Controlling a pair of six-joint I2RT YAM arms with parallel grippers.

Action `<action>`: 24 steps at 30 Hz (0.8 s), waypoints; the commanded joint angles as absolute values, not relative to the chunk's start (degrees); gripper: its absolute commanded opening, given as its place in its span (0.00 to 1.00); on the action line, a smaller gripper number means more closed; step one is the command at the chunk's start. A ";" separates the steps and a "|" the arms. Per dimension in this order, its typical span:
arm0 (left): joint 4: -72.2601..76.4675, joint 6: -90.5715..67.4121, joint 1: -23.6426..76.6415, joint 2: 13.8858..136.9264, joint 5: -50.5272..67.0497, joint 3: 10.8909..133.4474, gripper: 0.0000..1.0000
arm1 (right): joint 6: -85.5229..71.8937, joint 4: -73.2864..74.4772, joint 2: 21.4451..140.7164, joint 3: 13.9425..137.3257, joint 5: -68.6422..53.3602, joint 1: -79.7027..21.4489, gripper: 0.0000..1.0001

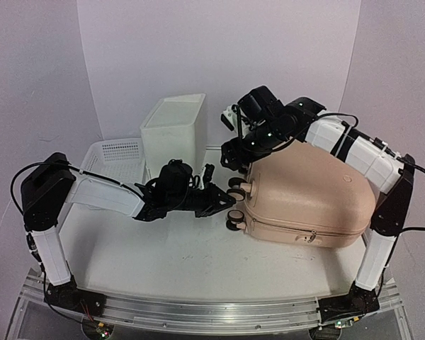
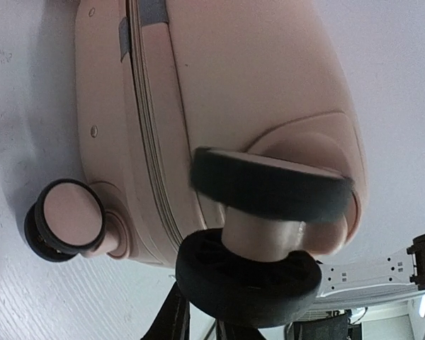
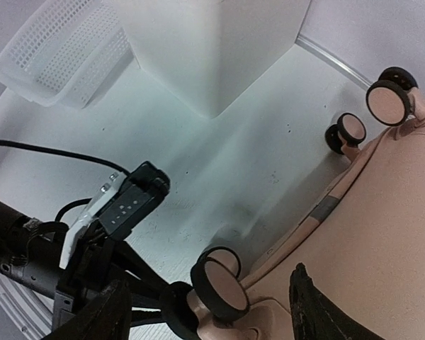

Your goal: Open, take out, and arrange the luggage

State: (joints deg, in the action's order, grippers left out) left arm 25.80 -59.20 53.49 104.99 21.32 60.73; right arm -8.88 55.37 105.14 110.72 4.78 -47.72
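The peach-pink suitcase [image 1: 312,191] lies flat and zipped shut on the table, with its caster wheels [image 1: 235,193] pointing left. My left gripper [image 1: 227,203] is at those wheels. In the left wrist view the suitcase [image 2: 255,78] fills the frame, and a black-and-pink caster [image 2: 258,234] sits right between my narrowed fingers [image 2: 174,319], hiding their tips. My right gripper [image 1: 234,152] hovers open above the suitcase's far left corner. Its fingers [image 3: 92,315] stand wide apart over the shell [image 3: 389,234] and a caster [image 3: 219,287].
A white plastic drawer box [image 1: 173,131] stands at the back, also in the right wrist view [image 3: 212,49]. A white mesh basket [image 1: 117,159] lies to its left, just behind my left arm. White walls enclose the table.
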 commanded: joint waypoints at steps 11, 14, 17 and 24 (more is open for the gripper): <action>28.05 -42.59 52.38 108.65 16.15 70.86 0.17 | -9.24 62.21 109.47 115.60 -2.73 -44.44 0.84; 28.05 -42.32 52.39 108.69 16.79 71.10 0.17 | -8.41 62.60 109.94 115.09 -7.04 -44.33 0.87; 28.12 -42.49 52.39 108.72 17.31 71.28 0.17 | -7.64 62.38 109.91 114.15 -10.11 -44.30 0.88; 28.07 -42.98 52.38 108.47 17.73 71.11 0.18 | -4.81 62.25 107.78 110.70 -10.99 -44.23 0.89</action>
